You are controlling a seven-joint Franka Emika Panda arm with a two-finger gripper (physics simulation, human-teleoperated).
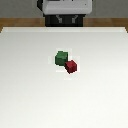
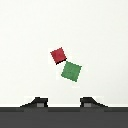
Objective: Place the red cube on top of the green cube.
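Observation:
The red cube (image 1: 71, 66) lies on the white table (image 1: 30, 90) near its middle. The slightly larger green cube (image 1: 61, 57) sits right next to it, farther back and toward the exterior view's left; their corners nearly touch. In the wrist view the red cube (image 2: 58, 54) and the green cube (image 2: 72, 71) lie far below the camera. My gripper (image 2: 64, 102) is high above them. Its two fingertips (image 2: 35, 103) stand wide apart with nothing between them. The gripper itself shows in the exterior view.
The robot's base (image 1: 65, 12) stands at the table's far edge. A strip of wooden floor (image 1: 15, 22) shows behind the table.

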